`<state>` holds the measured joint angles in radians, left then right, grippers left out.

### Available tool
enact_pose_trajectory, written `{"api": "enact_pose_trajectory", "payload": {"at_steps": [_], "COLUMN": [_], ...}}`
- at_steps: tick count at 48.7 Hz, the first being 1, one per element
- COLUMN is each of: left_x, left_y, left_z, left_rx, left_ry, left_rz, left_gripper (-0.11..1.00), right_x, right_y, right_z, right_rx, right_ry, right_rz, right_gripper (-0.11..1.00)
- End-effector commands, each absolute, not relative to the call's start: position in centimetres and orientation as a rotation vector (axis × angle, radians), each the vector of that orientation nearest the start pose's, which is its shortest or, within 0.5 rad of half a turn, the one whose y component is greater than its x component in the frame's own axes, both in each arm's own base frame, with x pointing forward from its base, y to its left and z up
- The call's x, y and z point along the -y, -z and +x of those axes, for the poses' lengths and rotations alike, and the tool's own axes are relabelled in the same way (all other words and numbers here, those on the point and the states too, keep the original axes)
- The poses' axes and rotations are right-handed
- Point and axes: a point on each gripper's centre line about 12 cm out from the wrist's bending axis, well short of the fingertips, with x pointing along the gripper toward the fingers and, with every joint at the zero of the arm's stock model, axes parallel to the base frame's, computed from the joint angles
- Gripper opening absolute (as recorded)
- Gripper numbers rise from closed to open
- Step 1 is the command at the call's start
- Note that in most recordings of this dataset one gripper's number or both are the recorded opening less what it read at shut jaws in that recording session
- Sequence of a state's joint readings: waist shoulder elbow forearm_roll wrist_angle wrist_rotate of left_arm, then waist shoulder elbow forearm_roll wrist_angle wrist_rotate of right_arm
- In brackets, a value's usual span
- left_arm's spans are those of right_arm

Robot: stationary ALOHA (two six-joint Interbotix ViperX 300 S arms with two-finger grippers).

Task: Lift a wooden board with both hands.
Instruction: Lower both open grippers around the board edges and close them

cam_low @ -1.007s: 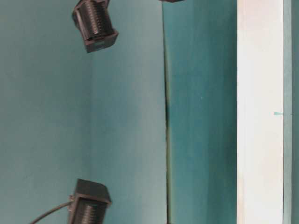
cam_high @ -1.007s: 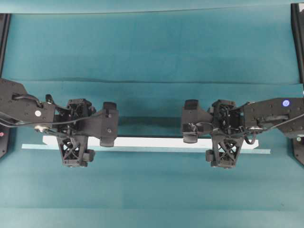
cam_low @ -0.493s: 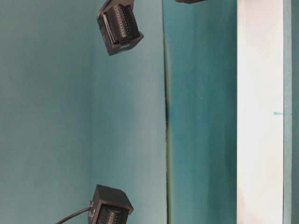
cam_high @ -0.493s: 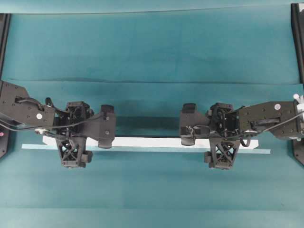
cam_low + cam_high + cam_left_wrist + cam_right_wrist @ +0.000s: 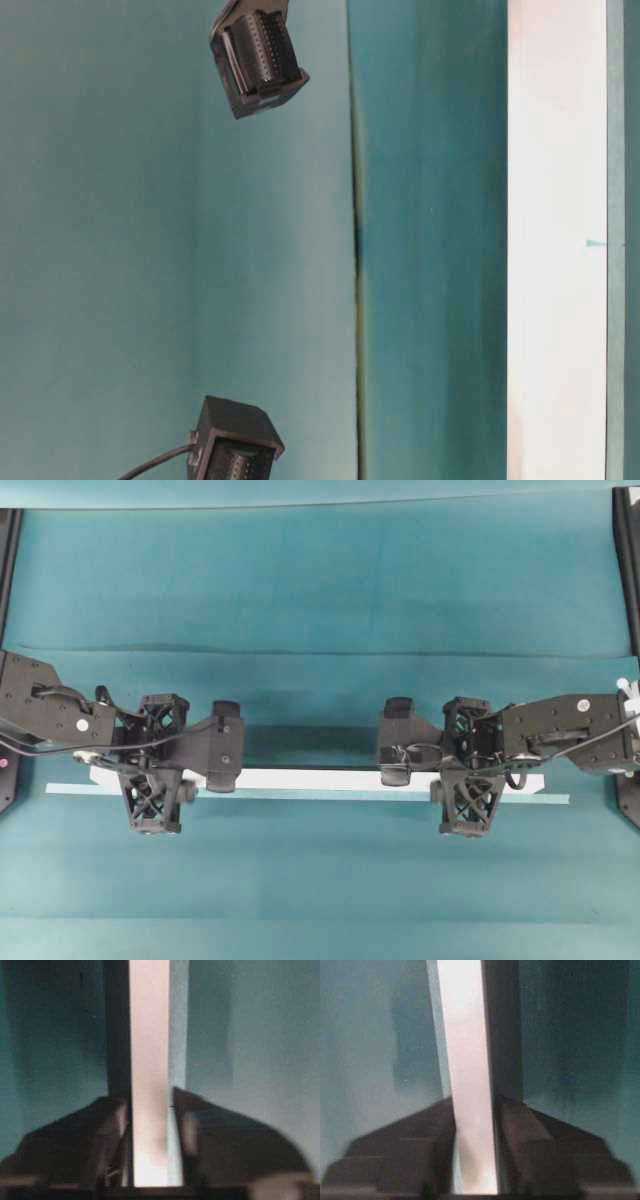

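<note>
The wooden board is a long white plank lying flat on the teal cloth, across the middle of the overhead view. My left gripper stands over its left end and my right gripper over its right end, both pointing straight down. In the left wrist view the board runs between the black fingers of my left gripper, which hug its long edges. In the right wrist view the board is pinched the same way by my right gripper. The table-level view shows the board resting low.
A thin pale teal strip lies along the board's near edge and sticks out past both ends. Black frame posts stand at the table's far corners. A crease in the cloth crosses behind the arms.
Both grippers have gone from wide open to closed against the board's edges. The arms came down a little before that and have since held still. The board has not moved.
</note>
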<state>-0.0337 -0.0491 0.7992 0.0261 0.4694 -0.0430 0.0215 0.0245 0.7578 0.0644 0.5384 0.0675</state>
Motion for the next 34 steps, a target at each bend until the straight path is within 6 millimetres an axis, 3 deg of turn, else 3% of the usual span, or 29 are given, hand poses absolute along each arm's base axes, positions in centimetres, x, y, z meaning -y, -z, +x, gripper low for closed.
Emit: {"api": "enact_pose_trajectory", "payload": {"at_steps": [1,4,25,34], "left_x": [1.0,1.0,1.0,0.9], "left_y": [-11.8,-11.9,-12.0,-12.8], "left_z": [30.8,30.8,30.9,30.9], "left_rx": [-1.198,-1.195,-1.188,-1.169], "left_ry": [0.010,0.010,0.010,0.008], "left_rz": [0.014,0.014,0.013,0.012], "left_gripper": [0.25,0.17,0.17,0.17], "right_x": [-1.2,-1.2,-1.2,-1.0], "right_y": [-9.8,-9.9,-9.9,-10.9], "right_z": [31.0,31.0,31.1,31.3], "right_rx": [-1.326,-1.328,-1.329,-1.332], "right_ry": [0.035,0.033,0.032,0.037], "right_rz": [0.114,0.113,0.113,0.121], "right_gripper": [0.24,0.21,0.21,0.21]}}
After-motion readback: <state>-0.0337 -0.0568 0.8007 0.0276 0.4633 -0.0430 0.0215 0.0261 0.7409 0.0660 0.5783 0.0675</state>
